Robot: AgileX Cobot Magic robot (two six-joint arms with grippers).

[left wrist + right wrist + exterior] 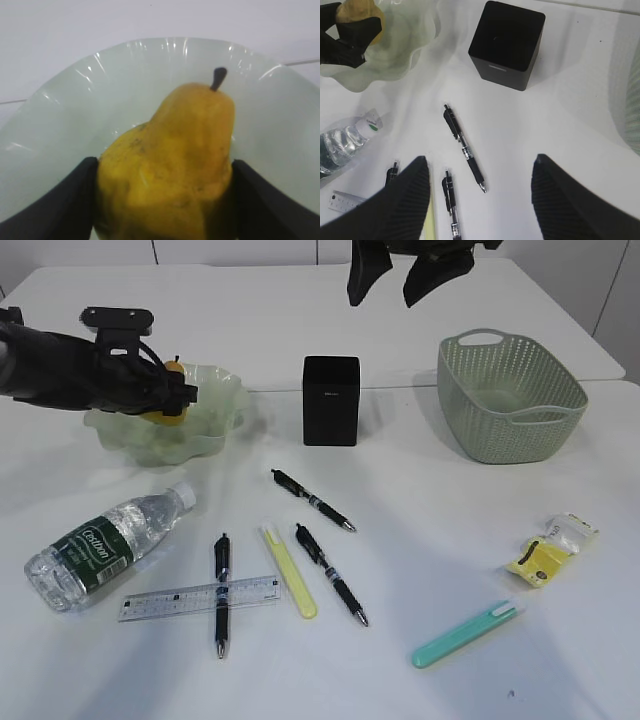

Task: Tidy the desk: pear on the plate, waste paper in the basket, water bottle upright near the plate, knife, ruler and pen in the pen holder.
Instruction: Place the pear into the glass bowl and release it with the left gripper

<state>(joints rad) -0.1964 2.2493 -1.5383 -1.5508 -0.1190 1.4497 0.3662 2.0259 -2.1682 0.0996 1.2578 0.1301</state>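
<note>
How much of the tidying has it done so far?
Nothing is finished. The left gripper has its jaws around the pear over the plate. The water bottle lies flat; the waste paper, ruler and pens remain on the desk; the right gripper is empty.

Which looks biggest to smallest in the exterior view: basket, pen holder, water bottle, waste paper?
1. basket
2. water bottle, though it lies nearer the camera
3. pen holder
4. waste paper

Pale panelled wall (200, 250) behind
</note>
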